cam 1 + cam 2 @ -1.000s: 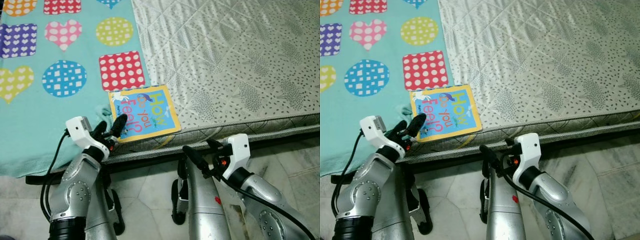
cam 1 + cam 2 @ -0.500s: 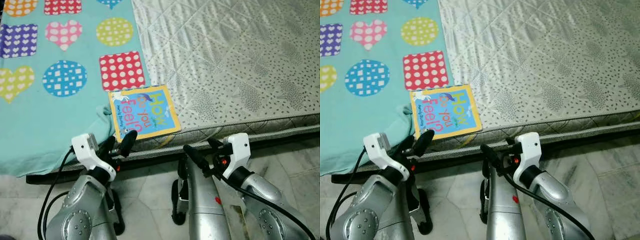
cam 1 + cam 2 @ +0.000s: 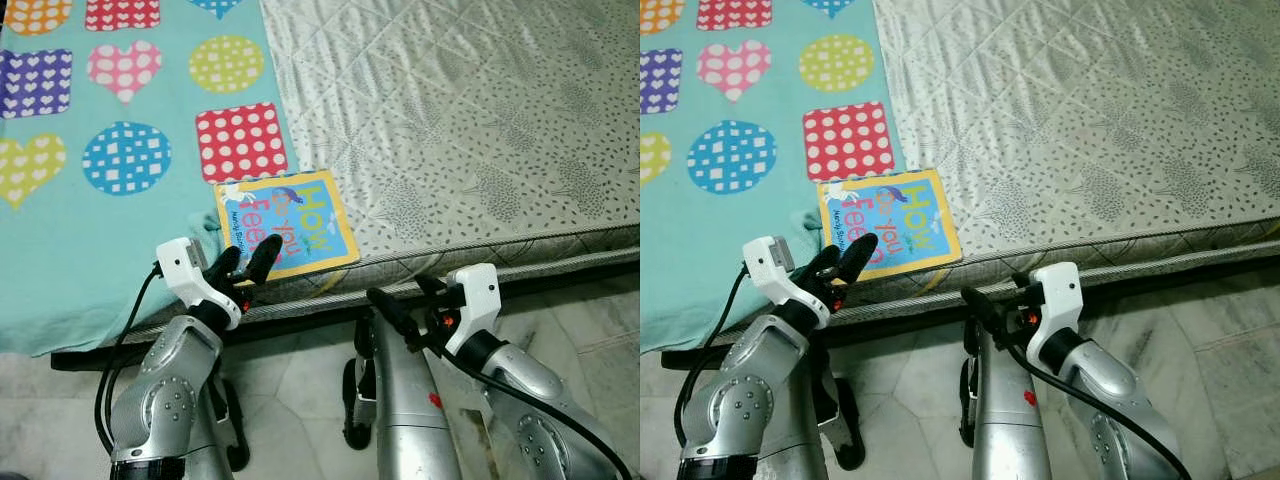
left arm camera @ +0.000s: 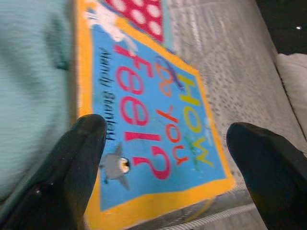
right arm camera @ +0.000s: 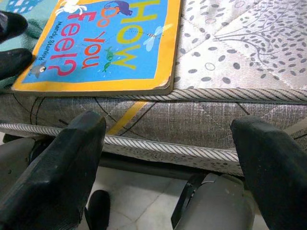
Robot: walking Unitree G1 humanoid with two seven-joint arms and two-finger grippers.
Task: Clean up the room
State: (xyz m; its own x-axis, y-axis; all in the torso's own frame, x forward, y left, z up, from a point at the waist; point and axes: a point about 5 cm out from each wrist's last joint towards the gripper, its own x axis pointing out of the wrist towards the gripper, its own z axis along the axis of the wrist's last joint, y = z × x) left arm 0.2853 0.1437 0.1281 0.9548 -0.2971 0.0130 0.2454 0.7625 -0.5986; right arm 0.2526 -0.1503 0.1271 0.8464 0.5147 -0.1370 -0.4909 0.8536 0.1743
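grey quilted mattress [image 3: 470, 130] | teal blanket [image 3: 70, 240] | book [image 3: 285, 222] at edge | left end effector [image 3: 247, 262] spread, empty | right end effector [image 3: 398, 300] spread, empty

Board book [image 3: 286, 226] at mattress [image 3: 470, 130] front edge, beside the teal blanket [image 3: 100, 160]: cover title "How do you feel?" in yellow and red letters, small author line alongside reading "Mandy Stanley".

Book [image 3: 288, 226]: blue, yellow border. Blanket [image 3: 90, 240]: teal, dotted hearts, circles. Mattress [image 3: 460, 120]: grey leaf print.
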